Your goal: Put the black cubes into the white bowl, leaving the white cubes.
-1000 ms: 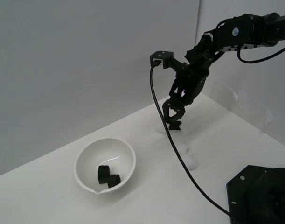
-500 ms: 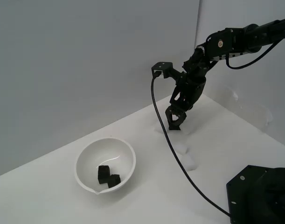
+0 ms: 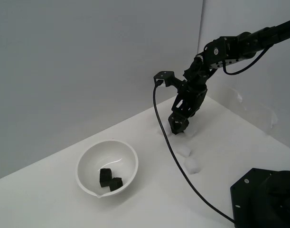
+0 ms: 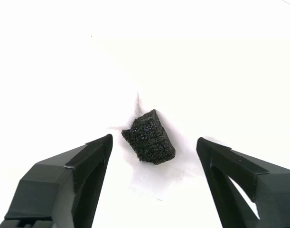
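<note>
A white bowl (image 3: 87, 180) sits on the white surface at the exterior view's left and holds two black cubes (image 3: 110, 179). My gripper (image 3: 178, 126) is lowered onto the surface far to the bowl's right. In the wrist view a third black cube (image 4: 148, 137) lies on the surface between my two open fingers (image 4: 78, 166), touching neither. My gripper (image 4: 154, 145) is open and empty. Two white cubes (image 3: 192, 165) lie just in front of the gripper in the exterior view, faint against the surface.
The black robot base (image 3: 263, 199) stands at the lower right of the exterior view. A black cable (image 3: 171, 147) hangs from the wrist down across the surface. Grey walls meet behind the arm.
My gripper has come down from just above the surface and now sits low around the third black cube. The arm has come down with it. The bowl and its two cubes have not moved.
</note>
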Robot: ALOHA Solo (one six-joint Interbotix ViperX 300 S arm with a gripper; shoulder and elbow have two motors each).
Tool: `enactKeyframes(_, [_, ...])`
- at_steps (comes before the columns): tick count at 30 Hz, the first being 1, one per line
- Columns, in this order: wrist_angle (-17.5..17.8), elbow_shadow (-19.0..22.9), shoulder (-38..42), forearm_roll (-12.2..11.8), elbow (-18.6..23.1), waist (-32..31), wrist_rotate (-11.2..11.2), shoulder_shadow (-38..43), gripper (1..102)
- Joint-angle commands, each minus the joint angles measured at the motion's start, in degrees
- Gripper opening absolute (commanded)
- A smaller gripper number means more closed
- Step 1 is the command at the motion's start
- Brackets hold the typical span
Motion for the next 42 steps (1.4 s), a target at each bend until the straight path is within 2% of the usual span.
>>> enactKeyframes(1, [0.09, -0.44, 0.97, -0.79, -0.18, 0.18, 0.97, 1.05, 77])
enactKeyframes(3, [0.18, -0.35, 1.05, -0.79, -0.09, 0.18, 0.88, 1.23, 61])
enactKeyframes(4, [0.18, -0.35, 1.23, -0.79, -0.09, 0.18, 0.88, 1.32, 57])
enactKeyframes(7, [0.26, -0.26, 1.32, -0.79, 0.00, 0.18, 0.88, 1.41, 54])
enactKeyframes(11, [0.53, -0.09, 1.14, -0.79, 0.18, 0.18, 0.88, 1.32, 37])
enactKeyframes(13, [0.70, -0.09, 1.41, -0.79, 0.26, 0.18, 0.88, 1.58, 32])
enactKeyframes(24, [2.72, -0.62, 8.79, -0.79, -0.26, 0.79, 0.88, 9.05, 31])
enactKeyframes(33, [6.42, -0.62, 16.44, -0.88, -0.35, 0.79, 0.53, 16.61, 31])
enactKeyframes(37, [8.17, -0.44, 21.36, -1.67, -0.18, 0.70, 0.26, 21.53, 31])
enactKeyframes(42, [10.28, -0.44, 26.81, -3.96, -0.18, -1.76, -0.35, 26.98, 31])
